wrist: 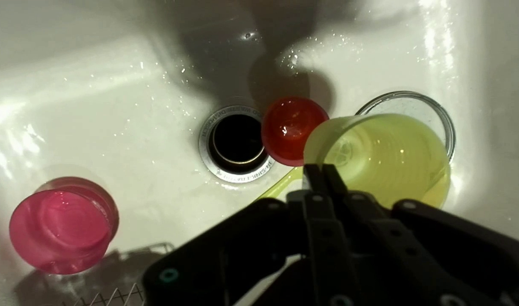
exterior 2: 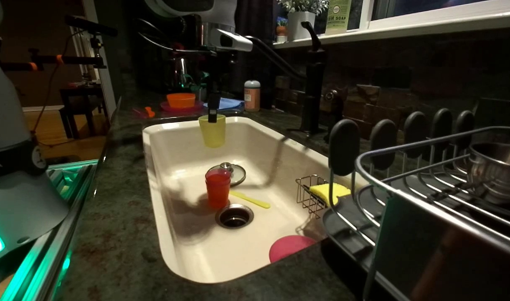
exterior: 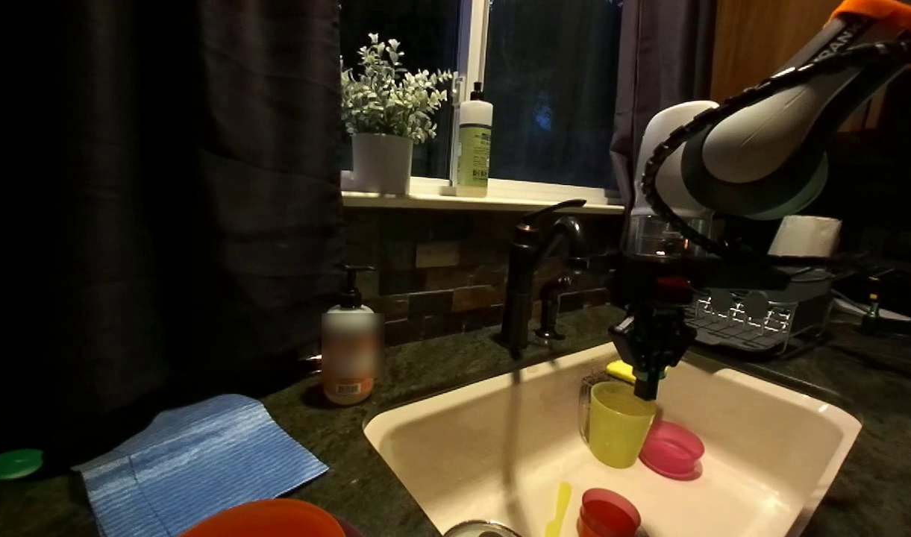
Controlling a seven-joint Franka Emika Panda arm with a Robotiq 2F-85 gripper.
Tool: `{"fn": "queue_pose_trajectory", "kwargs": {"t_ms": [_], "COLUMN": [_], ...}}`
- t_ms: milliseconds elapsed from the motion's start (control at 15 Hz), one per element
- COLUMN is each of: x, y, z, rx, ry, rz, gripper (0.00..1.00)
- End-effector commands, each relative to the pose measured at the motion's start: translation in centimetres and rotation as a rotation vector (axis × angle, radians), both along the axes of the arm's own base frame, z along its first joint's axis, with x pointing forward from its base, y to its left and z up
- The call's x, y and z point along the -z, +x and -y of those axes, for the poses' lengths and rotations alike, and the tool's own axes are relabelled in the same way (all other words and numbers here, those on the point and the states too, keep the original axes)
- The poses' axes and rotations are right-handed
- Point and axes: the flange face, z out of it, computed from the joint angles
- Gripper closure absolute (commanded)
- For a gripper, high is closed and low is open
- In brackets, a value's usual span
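A: What does your pincer have?

B: You have the rim of the yellow cup pinched; the fingers press together with its wall between them.

A: Where is that cup?

B: It hangs mouth-up over the sink, clear of its bottom, and in your wrist view it partly covers the glass lid.

A: What else can you see down there?

B: You have the red cup just beside the drain, with the yellow utensil near both. The pink bowl sits well apart from them.

A: And along your sink's wall?

B: A wire caddy, with a yellow sponge in it.

A: Farther out?

B: On the surface around the sink you have the drying rack carrying a metal pot, the dark faucet, a pump bottle and a blue cloth.
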Motion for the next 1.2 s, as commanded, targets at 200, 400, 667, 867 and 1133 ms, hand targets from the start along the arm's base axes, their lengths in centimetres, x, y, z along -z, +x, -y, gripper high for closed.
{"fn": "queue_pose_trajectory", "kwargs": {"t_ms": [200,400,667,867,1133], "x": [-1.8,-3.4,-5.4,-7.4,-11.2], "y": [1.2,1.7,1.8,2.1,2.0], "z": [2.4,4.7,6.9,9.2,12.1], "rx": [0.036,0.148,0.294,0.323,0.378], "ry": [-0.102,-0.178,-0.24,-0.279,-0.347], "rz": [0.064,0.108,0.162,0.132,0.162], "gripper": [0.99,0.99,0.99,0.99,0.99]}}
